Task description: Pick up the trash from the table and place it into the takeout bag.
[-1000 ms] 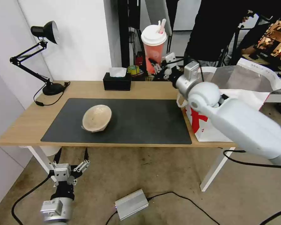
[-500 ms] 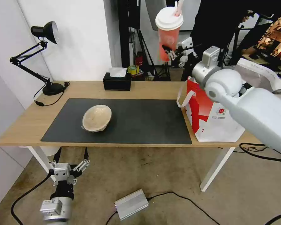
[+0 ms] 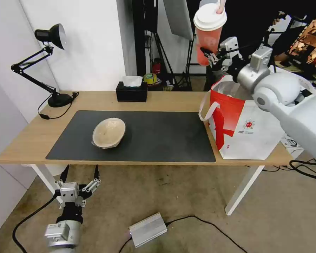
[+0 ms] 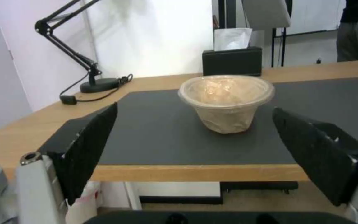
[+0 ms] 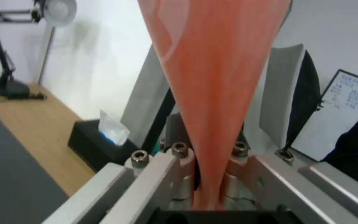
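Head view. Long light-wood table (image 3: 165, 100) on white legs, dark grey mat (image 3: 158, 137) across its middle. Beige bowl (image 3: 109, 132) sits upright on the mat's left part, nothing close around it. Black tissue box (image 3: 131, 92) at the table's far edge; black desk lamp (image 3: 49, 63) on the far left corner, its cord trailing on the wood. Takeout bag (image 3: 242, 126) stands upright at the right end, off the mat, mouth open, one white loop handle hanging over its left side. Right gripper (image 3: 210, 56) is raised high above the bag's far left rim, clamped on the lower body of the red drink cup (image 3: 209, 33); cup upright, white lid on top, straw poking out. Right arm reaches in from the right, its grey elbow over the bag. Left gripper (image 3: 79, 186) hangs low before the table's near edge, above the floor, fingers spread, holding nothing. Brown floor with cables and a silver box (image 3: 147, 229). White wall behind the lamp; stands and dark clutter beyond.

Left wrist view. Both black pads (image 4: 90, 149) stand wide apart; bowl (image 4: 226, 102) between them but well beyond, on the mat, foil-like lining inside. Tissue box (image 4: 232, 60) behind it, lamp base (image 4: 99, 84) off toward the wall.

Right wrist view. Cup (image 5: 212, 77) narrows down into the closed metal fingers (image 5: 175, 168), gripped near its base. Tissue box (image 5: 100, 143) and table edge below; lamp (image 5: 5, 84) far off.
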Controlling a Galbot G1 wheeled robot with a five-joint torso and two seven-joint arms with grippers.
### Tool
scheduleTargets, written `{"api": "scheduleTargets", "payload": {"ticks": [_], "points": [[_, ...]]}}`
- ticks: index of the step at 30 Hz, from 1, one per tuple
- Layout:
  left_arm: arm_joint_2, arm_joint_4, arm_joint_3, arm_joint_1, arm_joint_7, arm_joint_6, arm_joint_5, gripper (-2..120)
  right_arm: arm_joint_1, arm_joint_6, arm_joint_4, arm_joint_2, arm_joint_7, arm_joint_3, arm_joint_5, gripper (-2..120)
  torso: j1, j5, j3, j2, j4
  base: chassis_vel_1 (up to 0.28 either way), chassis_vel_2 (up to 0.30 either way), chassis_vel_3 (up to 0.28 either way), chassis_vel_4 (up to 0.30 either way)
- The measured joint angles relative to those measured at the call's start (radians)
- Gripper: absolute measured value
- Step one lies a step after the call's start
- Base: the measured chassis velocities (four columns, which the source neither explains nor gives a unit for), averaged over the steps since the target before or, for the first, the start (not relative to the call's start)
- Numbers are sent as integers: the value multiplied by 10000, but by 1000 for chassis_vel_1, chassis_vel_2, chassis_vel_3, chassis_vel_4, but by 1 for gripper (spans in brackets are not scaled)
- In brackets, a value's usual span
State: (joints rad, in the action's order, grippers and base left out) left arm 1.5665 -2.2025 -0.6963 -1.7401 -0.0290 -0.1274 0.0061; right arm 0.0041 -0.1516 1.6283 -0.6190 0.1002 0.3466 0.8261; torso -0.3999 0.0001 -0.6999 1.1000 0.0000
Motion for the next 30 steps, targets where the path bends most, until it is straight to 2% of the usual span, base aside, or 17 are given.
{"api": "scheduleTargets", "payload": {"ticks": [7, 19, 30], "points": [[2, -11, -6, -13, 0, 0, -6, 100, -65, 289, -399, 441, 1370, -259, -615, 3, 0, 0, 0, 0, -1, 0, 0, 0, 0], [11, -43, 12, -46, 0, -20, -8, 100, -323, 845, -1368, 819, 2553, -650, -1311, 3, 0, 1, 0, -1, -1, 0, 0, 0, 0], [-17, -38, 13, -31, 3, -31, -39, 100, -408, 971, -2018, 977, 3573, -979, -1883, 3, 0, -1, 0, 0, 0, 0, 0, 0, 0]]}}
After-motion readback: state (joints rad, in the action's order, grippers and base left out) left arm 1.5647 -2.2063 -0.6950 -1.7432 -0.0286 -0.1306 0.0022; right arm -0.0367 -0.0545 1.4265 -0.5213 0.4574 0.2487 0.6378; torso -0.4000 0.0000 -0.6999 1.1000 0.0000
